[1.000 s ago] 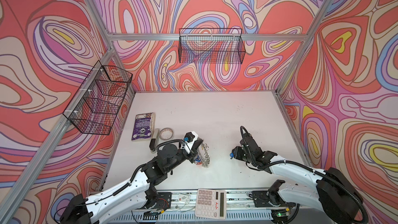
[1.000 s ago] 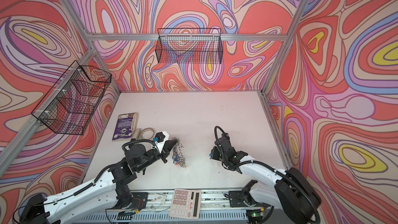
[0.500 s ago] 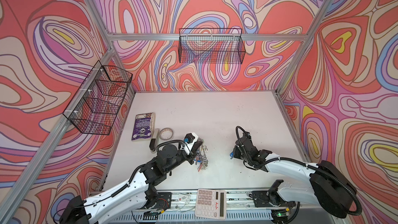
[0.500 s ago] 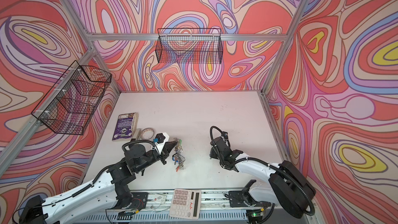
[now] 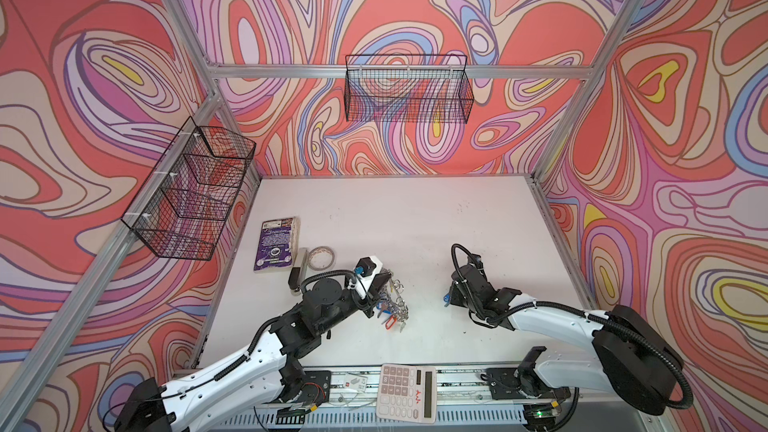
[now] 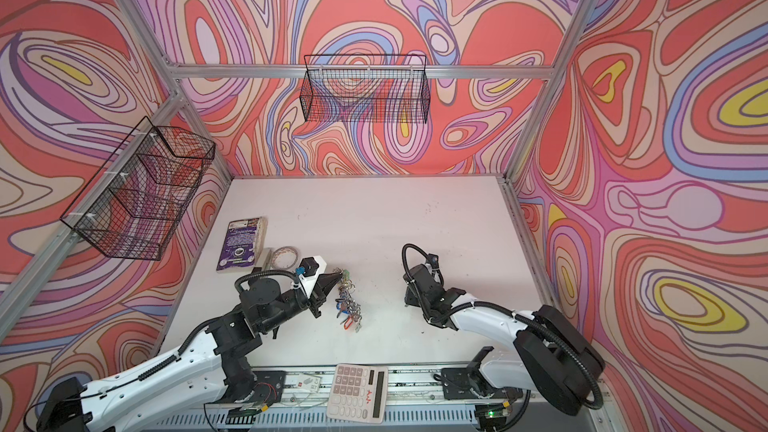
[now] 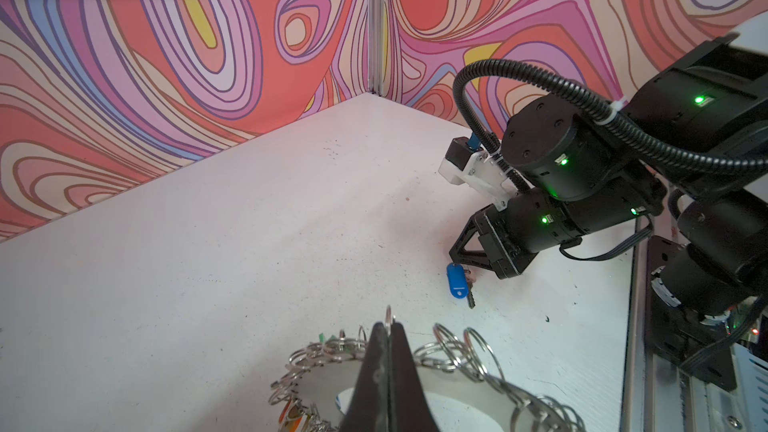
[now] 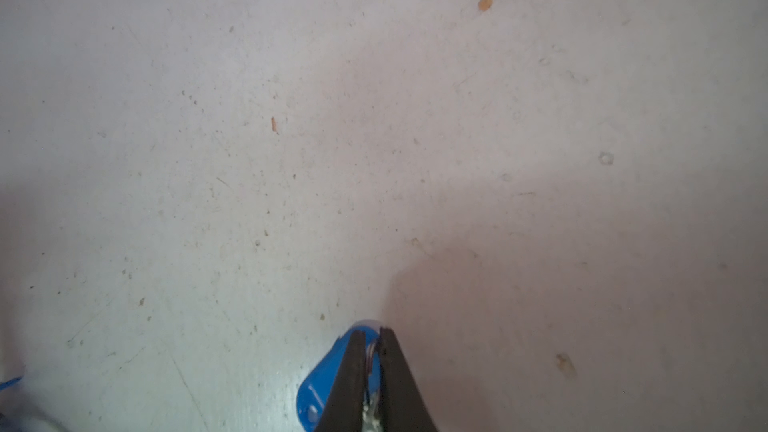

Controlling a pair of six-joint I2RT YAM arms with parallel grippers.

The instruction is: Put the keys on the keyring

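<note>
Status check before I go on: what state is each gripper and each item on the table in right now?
left gripper: shut on a split ring of the keyring.
keyring: held up on edge, tagged keys dangling.
right gripper: shut on the blue-tagged key.
blue-tagged key: apart from the keyring, down at the table, pinched.
tape roll: lying flat.
book: closed, flat.
calculator: face up.
</note>
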